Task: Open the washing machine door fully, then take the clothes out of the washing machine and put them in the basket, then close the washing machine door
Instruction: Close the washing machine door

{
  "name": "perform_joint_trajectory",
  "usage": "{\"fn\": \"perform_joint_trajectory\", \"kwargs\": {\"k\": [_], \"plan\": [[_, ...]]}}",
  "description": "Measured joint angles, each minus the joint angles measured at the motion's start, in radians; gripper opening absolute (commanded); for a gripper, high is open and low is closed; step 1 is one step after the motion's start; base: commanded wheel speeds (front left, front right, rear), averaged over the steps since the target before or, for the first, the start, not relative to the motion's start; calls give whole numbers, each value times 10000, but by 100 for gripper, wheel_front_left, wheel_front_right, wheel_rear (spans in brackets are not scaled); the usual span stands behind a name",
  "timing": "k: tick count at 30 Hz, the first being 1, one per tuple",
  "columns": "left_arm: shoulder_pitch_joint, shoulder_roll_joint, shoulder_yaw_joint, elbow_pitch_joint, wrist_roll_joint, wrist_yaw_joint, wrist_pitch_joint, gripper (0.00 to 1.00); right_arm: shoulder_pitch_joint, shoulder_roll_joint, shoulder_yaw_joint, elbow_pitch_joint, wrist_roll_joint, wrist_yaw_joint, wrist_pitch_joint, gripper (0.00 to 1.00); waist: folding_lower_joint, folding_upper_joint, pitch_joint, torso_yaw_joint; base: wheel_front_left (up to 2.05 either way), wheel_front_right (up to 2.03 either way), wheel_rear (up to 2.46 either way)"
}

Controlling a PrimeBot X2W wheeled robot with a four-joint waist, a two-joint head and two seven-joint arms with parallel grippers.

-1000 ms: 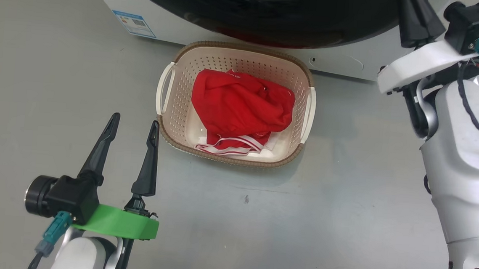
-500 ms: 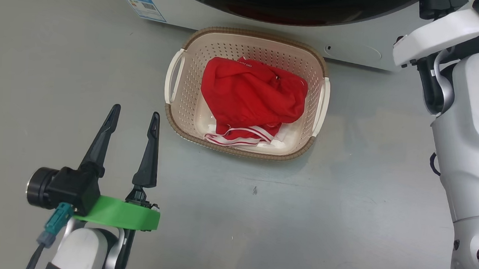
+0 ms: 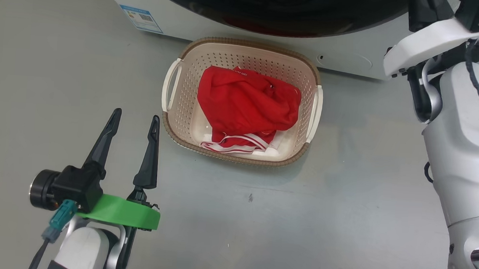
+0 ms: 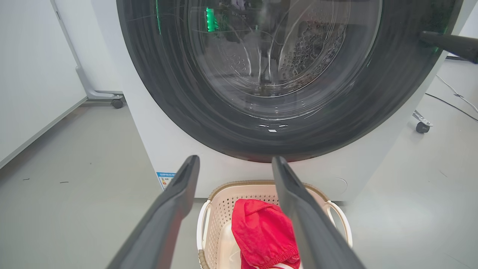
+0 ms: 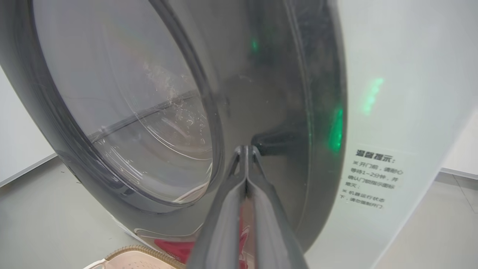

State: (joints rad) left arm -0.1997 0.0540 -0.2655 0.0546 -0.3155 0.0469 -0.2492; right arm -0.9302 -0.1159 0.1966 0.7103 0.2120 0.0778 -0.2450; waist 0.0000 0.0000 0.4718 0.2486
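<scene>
The cream basket [image 3: 181, 124] sits on the floor just in front of the white washing machine [image 3: 355, 45]. The red clothes [image 3: 248, 103] lie bunched inside it, white stripe trim at the near side. The washing machine door [image 4: 261, 144] lies flat against the machine front, and the drum shows through its glass bowl. My left gripper [image 3: 136, 116] hovers open and empty to the left of the basket, fingers pointing toward the machine. My right gripper [image 5: 245, 149] is shut, holding nothing, its tips against the door's black rim on the right side [image 4: 450, 43].
A blue label [image 3: 141, 18] marks the machine's lower left corner. My pale right arm [image 3: 462, 137] fills the right side of the head view. A wheeled stand leg [image 4: 117, 102], another caster [image 4: 422, 127] and a floor cable [image 4: 457, 102] flank the machine. Grey floor surrounds the basket.
The head view has shifted a little, so the basket and machine sit slightly differently in the picture. Nothing in the scene has visibly moved, and both grippers stand as before.
</scene>
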Motion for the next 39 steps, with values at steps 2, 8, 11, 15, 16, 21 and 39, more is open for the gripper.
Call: {"fn": "perform_joint_trajectory", "kwargs": {"k": [2, 8, 11, 15, 16, 21, 39], "plan": [[0, 0, 12, 50, 2, 0, -2, 100, 124, 56, 50, 2, 0, 10, -75, 0, 0, 0, -103, -33, 0, 0, 0], [1, -2, 115, 207, -61, -4, -29, 100, 814, 196, 61, -215, 171, 134, -75, 0, 0, 0, -406, -143, 0, 0, 0], [5, 2, 268, 301, -82, -4, -29, 100, 1316, 205, 36, -756, 196, 176, -75, 0, 0, 0, -658, -269, 0, 0, 0], [15, 31, 374, 349, -82, -2, -29, 100, 2071, 238, -42, -1195, 301, 178, -75, 32, 0, 0, -900, -425, 0, 0, 0], [22, 44, 382, 351, -82, -2, -29, 100, 2291, 249, -77, -1267, 332, 178, -75, 47, 0, 0, -962, -465, 0, 0, 0], [58, 109, 453, 387, -82, -2, -29, 100, 3164, 297, -163, -1732, 357, 228, -75, 100, 0, 0, -1276, -665, 0, 0, 0], [1027, 316, 646, 589, -82, 8, -29, 100, 5880, 491, -516, -3434, 328, 159, -75, 100, 0, 0, -2331, -1334, 0, 0, 0]]}}
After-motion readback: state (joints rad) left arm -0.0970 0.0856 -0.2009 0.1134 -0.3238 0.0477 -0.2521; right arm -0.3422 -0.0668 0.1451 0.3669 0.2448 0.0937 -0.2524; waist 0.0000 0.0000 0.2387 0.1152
